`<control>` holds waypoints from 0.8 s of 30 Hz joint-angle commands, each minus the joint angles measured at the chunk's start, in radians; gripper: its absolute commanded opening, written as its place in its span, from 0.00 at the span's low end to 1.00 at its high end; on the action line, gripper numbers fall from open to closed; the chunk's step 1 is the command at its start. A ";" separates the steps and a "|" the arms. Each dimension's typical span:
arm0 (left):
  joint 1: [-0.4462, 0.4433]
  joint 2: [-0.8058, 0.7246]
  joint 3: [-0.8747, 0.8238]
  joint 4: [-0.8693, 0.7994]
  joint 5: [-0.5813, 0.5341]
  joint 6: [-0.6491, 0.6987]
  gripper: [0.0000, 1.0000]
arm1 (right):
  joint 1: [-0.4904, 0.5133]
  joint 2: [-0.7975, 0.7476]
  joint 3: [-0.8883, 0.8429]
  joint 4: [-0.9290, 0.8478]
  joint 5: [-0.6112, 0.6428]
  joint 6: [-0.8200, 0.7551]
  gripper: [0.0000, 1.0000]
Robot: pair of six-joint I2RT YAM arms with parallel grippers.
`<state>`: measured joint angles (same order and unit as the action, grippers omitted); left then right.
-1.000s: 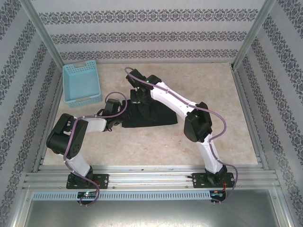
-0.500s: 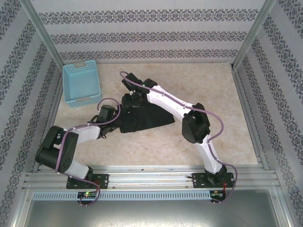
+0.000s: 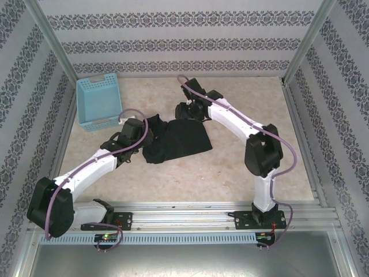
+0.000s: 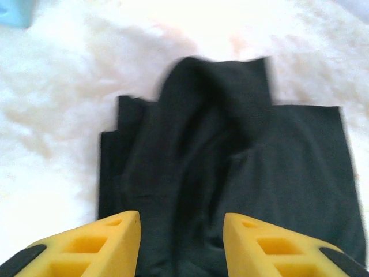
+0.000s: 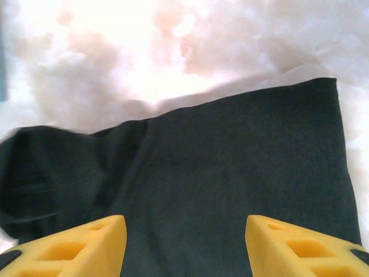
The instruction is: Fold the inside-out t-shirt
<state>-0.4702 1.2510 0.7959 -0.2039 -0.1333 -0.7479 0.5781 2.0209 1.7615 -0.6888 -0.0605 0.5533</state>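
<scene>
The inside-out t-shirt (image 3: 180,144) lies as a plain black, loosely folded bundle in the middle of the table. My left gripper (image 3: 151,127) hovers at its left end. In the left wrist view its yellow fingers (image 4: 115,236) stand apart over rumpled black fabric (image 4: 230,156), and the left gripper (image 4: 181,222) is open with nothing pinched. My right gripper (image 3: 183,111) sits just beyond the shirt's far edge. In the right wrist view the right gripper (image 5: 184,222) is open wide above a smooth panel of the shirt (image 5: 230,156), holding nothing.
A light blue plastic basket (image 3: 99,101) stands at the far left of the table, and its corner (image 4: 12,11) shows in the left wrist view. Metal frame posts and patterned walls close in the table. Bare marbled tabletop lies to the right of and in front of the shirt.
The right gripper has opened, let go of the shirt and pulled back toward the far right. The left arm has risen up off the shirt's left end, its jaws widening.
</scene>
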 commanded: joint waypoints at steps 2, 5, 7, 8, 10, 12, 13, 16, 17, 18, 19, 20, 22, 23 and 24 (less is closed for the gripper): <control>-0.060 0.083 0.042 -0.045 -0.010 0.020 0.43 | -0.007 0.105 0.032 0.075 -0.057 -0.062 0.56; -0.061 0.193 0.050 -0.010 0.047 -0.006 0.43 | -0.014 0.190 0.101 0.025 -0.014 -0.058 0.56; -0.058 0.257 0.050 0.005 0.062 -0.014 0.43 | -0.043 0.225 0.103 -0.014 0.009 -0.016 0.55; -0.053 0.286 0.049 0.005 0.065 -0.016 0.43 | -0.064 0.229 0.071 -0.008 0.002 0.013 0.54; -0.032 0.321 0.033 0.014 0.069 -0.017 0.40 | -0.100 0.204 -0.030 0.031 0.003 0.060 0.54; -0.003 0.333 0.004 0.040 0.080 -0.016 0.36 | -0.124 0.150 -0.157 0.086 0.008 0.093 0.53; 0.014 0.337 -0.009 0.056 0.089 -0.010 0.34 | -0.131 0.111 -0.225 0.114 0.016 0.114 0.52; 0.046 0.377 0.011 0.074 0.122 0.047 0.27 | -0.142 -0.014 -0.458 0.212 0.025 0.199 0.49; 0.058 0.397 0.031 0.078 0.133 0.067 0.25 | -0.140 -0.065 -0.537 0.248 0.026 0.233 0.47; 0.069 0.411 0.046 0.085 0.144 0.083 0.23 | -0.135 -0.106 -0.597 0.262 0.032 0.262 0.45; 0.084 0.427 0.068 0.097 0.157 0.100 0.21 | -0.126 -0.152 -0.664 0.272 0.045 0.297 0.43; 0.104 0.443 0.098 0.096 0.172 0.112 0.20 | -0.114 -0.203 -0.737 0.285 0.056 0.337 0.42; 0.139 0.471 0.165 0.071 0.196 0.130 0.15 | -0.077 -0.309 -0.863 0.319 0.077 0.401 0.41; 0.152 0.477 0.202 0.049 0.197 0.143 0.15 | -0.045 -0.363 -0.912 0.333 0.094 0.422 0.41; 0.157 0.475 0.230 0.021 0.185 0.154 0.14 | -0.020 -0.407 -0.937 0.336 0.104 0.427 0.41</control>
<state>-0.3603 1.7172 0.9520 -0.1234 0.0715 -0.6598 0.5060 1.6920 0.9237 -0.3332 -0.0441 0.8677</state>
